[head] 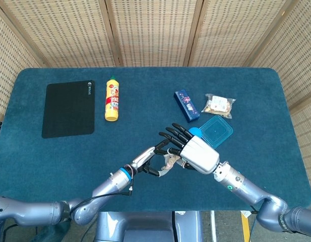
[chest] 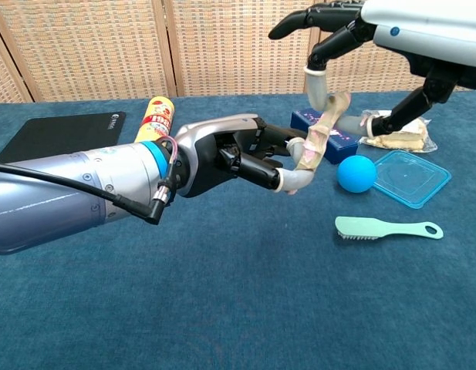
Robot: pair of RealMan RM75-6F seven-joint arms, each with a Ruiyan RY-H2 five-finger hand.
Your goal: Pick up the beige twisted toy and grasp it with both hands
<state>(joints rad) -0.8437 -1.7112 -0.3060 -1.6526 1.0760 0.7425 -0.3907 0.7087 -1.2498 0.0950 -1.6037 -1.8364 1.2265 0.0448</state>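
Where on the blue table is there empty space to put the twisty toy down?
Lots of bare table lies in front of the black mat and yellow bottle, on the left. The near strip in front of the green brush is bare too. The right side is crowded: blue box, snack bag, blue lid, blue ball, brush.

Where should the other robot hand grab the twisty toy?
Probably the free upper end of the twisty toy, coming from the right. The left robot hand already pinches its lower end, so it slants upward, right under the right robot hand.
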